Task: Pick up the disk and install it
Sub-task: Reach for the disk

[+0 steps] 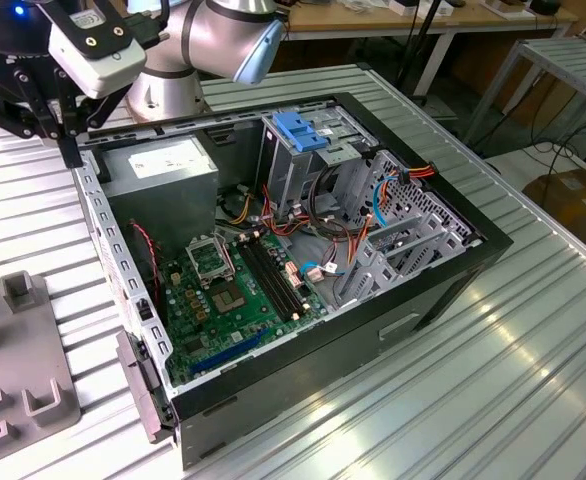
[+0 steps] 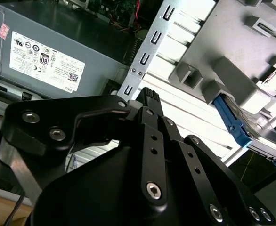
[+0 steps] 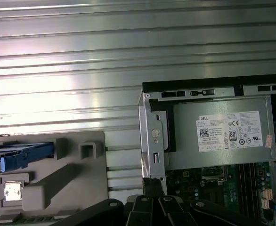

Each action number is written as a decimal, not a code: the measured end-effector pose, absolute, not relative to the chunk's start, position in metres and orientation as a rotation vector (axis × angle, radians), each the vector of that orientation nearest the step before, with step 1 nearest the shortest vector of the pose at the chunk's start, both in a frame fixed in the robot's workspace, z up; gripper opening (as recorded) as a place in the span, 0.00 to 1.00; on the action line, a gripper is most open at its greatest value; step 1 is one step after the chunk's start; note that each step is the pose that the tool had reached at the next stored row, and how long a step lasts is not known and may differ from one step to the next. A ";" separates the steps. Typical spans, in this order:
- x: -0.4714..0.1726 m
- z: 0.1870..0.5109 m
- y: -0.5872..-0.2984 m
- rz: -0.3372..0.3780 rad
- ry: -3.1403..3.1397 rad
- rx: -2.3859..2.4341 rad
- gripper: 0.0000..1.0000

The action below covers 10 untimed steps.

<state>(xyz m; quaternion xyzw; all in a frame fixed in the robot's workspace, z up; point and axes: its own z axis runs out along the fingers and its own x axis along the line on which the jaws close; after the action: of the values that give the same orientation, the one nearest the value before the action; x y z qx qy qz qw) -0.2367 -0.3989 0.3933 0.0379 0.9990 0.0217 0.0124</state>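
Flat metal disk (image 3: pixel 25 154) w/ blue plastic rails in blocky grey holder (image 3: pixel 77 176)

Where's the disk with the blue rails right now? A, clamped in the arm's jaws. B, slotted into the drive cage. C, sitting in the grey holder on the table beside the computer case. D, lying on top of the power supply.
C: in the first wrist view the disk rests in the grey holder on the table, outside the computer case.

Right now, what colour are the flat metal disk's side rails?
Bright blue; the plastic side rail shows best in the second wrist view.
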 end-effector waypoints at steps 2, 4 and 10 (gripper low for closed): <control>-0.238 0.393 -0.399 0.068 3.114 0.118 0.10; -0.239 0.393 -0.399 0.068 3.114 0.118 0.10; -0.244 0.393 -0.399 0.068 3.114 0.118 0.10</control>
<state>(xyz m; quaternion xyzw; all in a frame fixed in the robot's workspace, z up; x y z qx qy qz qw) -0.2440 -0.3989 0.3933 0.0379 0.9990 0.0217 0.0124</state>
